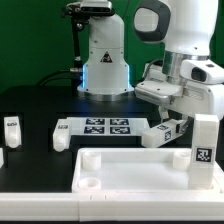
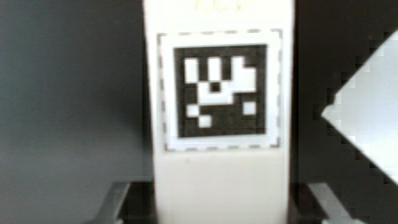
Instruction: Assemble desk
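bright light is glaring off the white panel; the wrist view is blurring the tag on the leg.

One large flat white rimmed plastic panel lies on the table. Four short square white plastic legs with black-and-white tags: first leg on the panel's corner, second leg just behind the panel, third leg well apart from it, fourth leg by the marker board. One marker board behind the panel.

Black table. Marker board lies flat on it. Desk panel sits just camera-side of the board; one leg stands well off to the exterior view's left.
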You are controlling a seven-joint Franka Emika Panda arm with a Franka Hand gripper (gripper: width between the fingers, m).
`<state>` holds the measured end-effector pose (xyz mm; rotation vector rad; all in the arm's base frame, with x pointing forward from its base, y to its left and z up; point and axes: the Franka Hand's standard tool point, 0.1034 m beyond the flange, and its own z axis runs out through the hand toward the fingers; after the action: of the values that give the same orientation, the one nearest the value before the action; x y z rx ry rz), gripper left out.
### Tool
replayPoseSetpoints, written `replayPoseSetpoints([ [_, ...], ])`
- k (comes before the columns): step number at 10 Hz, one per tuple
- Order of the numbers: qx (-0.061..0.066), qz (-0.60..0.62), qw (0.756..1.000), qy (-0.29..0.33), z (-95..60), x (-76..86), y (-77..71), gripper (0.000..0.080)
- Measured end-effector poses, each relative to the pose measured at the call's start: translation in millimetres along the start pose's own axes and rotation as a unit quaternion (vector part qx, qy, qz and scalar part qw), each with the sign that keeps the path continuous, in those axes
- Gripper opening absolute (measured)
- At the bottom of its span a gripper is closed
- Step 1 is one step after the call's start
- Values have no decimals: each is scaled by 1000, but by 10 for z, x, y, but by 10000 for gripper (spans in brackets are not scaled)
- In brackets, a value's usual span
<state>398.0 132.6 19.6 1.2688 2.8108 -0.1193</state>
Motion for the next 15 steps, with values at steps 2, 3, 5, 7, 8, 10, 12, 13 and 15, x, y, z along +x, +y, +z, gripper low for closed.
replayPoseSetpoints([
  [2, 2, -51, 999, -5, 14, -23, -27, 284],
  [3, 3, -87, 996, -8, 18, -36, -39, 284],
  [5, 3, -85, 996, -9, 24, -47, -51, 363],
  [7, 6, -59, 998, -10, 15, -47, -56, 552],
  [8, 16, -32, 999, -17, -72, -64, -63, 552],
  [10, 32, 119, 992, -40, -280, -208, 70, 646],
  [12, 33, 202, 977, -58, -357, -420, 251, 649],
  [13, 33, 206, 976, -59, -349, -459, 244, 649],
  [15, 25, 249, 967, -50, -303, -383, 200, 649],
])
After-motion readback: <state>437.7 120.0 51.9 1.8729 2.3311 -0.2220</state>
